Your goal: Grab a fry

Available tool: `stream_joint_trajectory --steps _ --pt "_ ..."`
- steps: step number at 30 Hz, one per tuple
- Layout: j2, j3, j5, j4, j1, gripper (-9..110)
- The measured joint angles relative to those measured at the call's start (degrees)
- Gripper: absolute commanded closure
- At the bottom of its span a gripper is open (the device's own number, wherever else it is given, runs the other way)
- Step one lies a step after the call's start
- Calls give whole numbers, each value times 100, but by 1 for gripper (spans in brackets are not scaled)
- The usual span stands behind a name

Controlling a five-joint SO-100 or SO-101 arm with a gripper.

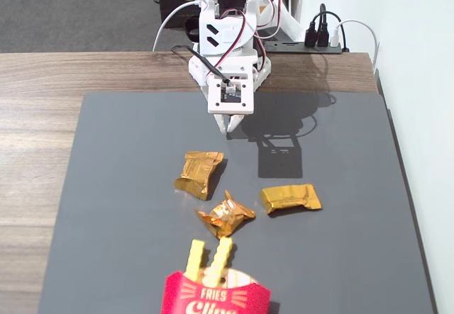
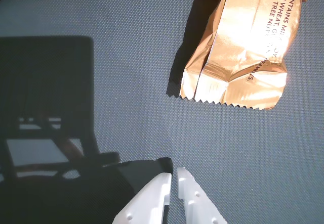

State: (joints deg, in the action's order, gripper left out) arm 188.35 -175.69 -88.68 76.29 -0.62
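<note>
- On the dark grey mat covering the wooden bench, far side: white plastic hand, fingertips pressed together, pinching nothing.
- Mid-mat: three crumpled gold foil wrappers, left to right.
- Near edge: long pale-yellow crinkle-edged fry, upright in the red carton, right of a smoother yellow fry.
</note>
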Motion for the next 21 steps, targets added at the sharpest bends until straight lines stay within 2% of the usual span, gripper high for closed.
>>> stream_joint_trajectory --steps 21 --pt "-62 0 -149 -9 9 101"
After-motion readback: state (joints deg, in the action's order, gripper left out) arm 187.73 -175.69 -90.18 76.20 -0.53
